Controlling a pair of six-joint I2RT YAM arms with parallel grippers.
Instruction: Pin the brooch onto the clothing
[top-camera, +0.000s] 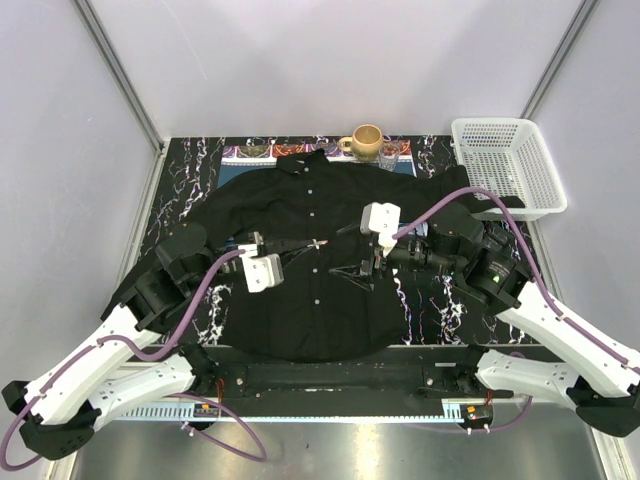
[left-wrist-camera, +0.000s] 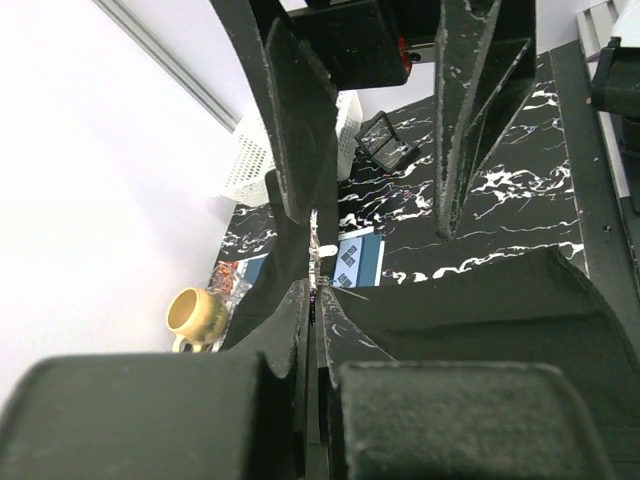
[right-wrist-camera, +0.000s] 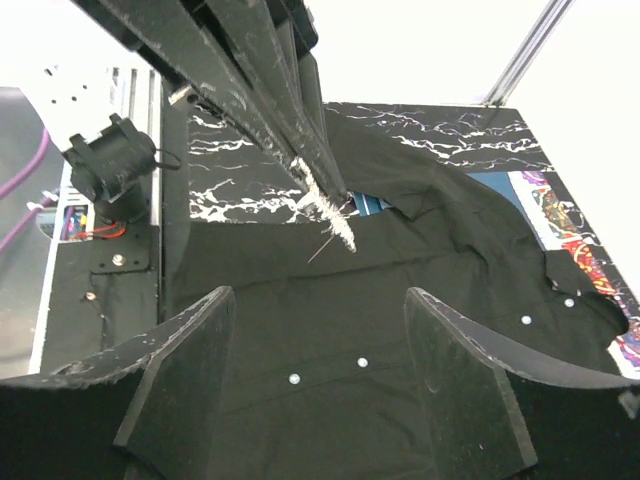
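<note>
Now the left fingers (right-wrist-camera: 312, 160) are clenched on the brooch (right-wrist-camera: 336, 218) and hold it in the air high above the front of the clothing (top-camera: 300, 310), which lies spread on the counter (top-camera: 432, 300). The right fingers (right-wrist-camera: 195, 350) are released, spread wide close by, grasping nothing. To pin well, I think the right fingers should first pinch up a small fold of cloth, so the pin passes through fabric only.
</note>
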